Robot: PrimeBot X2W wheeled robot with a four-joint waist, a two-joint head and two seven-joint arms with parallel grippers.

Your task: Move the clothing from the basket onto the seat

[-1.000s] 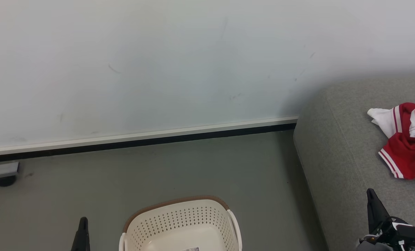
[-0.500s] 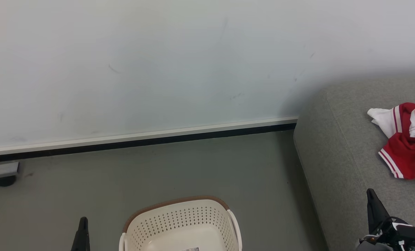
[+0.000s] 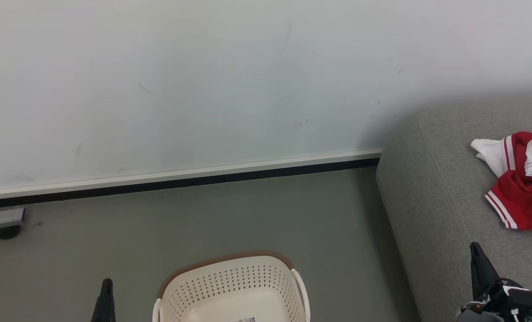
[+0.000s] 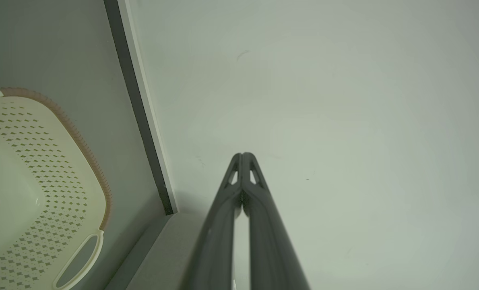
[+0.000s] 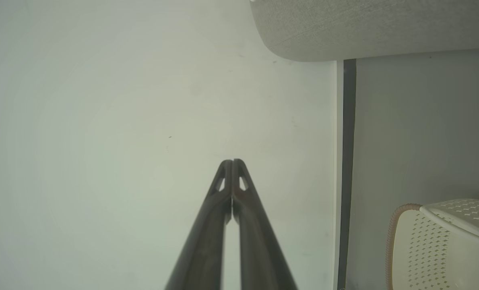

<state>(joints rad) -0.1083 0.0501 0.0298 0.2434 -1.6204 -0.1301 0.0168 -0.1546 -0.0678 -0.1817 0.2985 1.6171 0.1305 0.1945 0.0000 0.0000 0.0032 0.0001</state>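
The cream-white basket with a brown rim stands on the floor at the bottom centre of the head view, with no clothing visible inside and a sticker on its bottom. The basket also appears at the left of the left wrist view, and the basket sits at the lower right of the right wrist view. A red and white garment lies crumpled on the grey seat at the right. My left gripper is shut and holds nothing, left of the basket. My right gripper is shut, holding nothing, over the seat's near part.
A pale wall with a white and black baseboard runs behind the grey floor. A small grey fixture with a dark wheel stands at the far left by the wall.
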